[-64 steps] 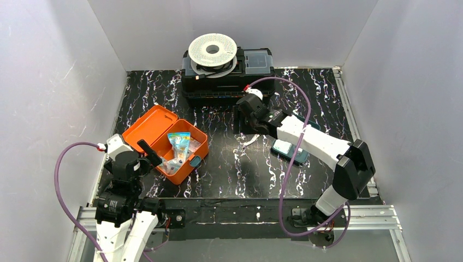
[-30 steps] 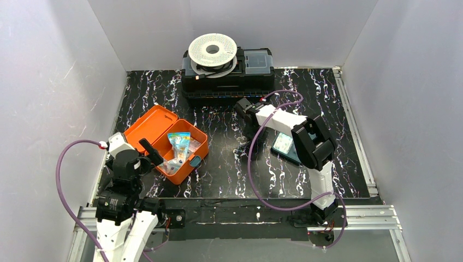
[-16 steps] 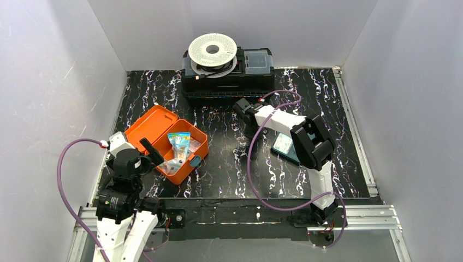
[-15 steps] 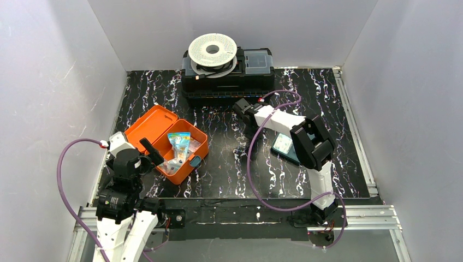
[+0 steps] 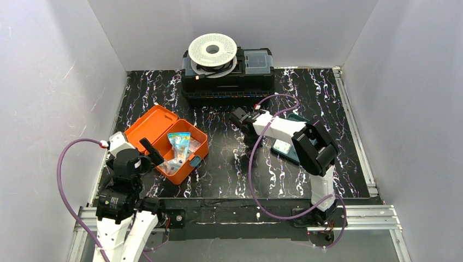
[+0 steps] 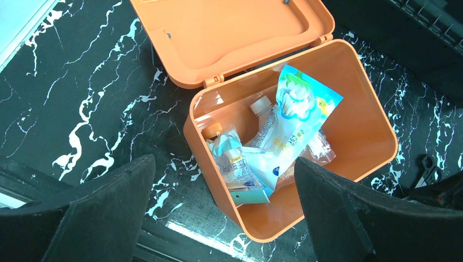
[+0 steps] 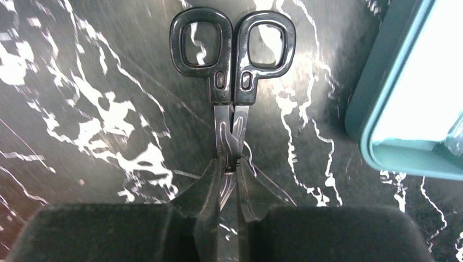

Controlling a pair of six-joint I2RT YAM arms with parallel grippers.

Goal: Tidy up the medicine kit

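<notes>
At the left, the left gripper [image 6: 224,174] is held wide apart above the open orange medicine kit [image 6: 357,103], where sachets [image 6: 297,117] are piled. Well to its right, black scissors [image 7: 231,109] are clamped near the pivot by the right gripper [image 7: 228,174], with the handles pointing away from it. A leftward carry to the kit is judged needed. A teal tray [image 7: 371,109] lies just to the right.

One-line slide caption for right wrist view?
Right gripper clamps black loop-handled scissors at the blades over marbled black tabletop, teal tray rim at right.
</notes>
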